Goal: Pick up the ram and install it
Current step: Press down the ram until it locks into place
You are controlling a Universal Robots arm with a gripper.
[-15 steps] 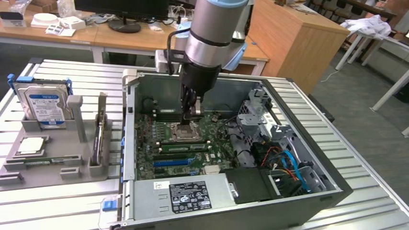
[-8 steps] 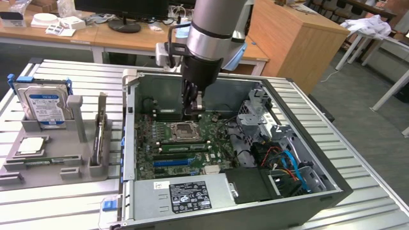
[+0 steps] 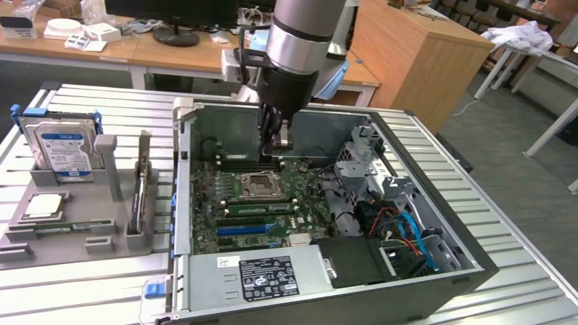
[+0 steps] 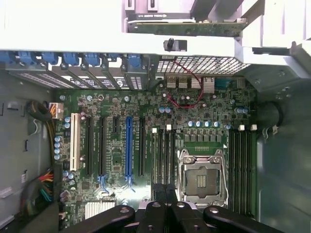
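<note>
Ram [image 3: 63,229]: thin green stick lying flat in the grey tray [image 3: 18,238] near the table's left edge, well apart from the arm. You have the gripper [image 3: 276,145] inside the open case [image 3: 451,288], jaws together; no stick is pinched between them. Risk, as judged: closed tips this low over the board could strike the black memory slots [image 3: 243,164] or the open processor socket [image 3: 262,183] just beside them if you descend off-line. Toward the case's right edge, loose cables [image 3: 407,233] could snag. Pose: arm near vertical, wrist pointing straight down over the slots by the case's far wall.
</note>
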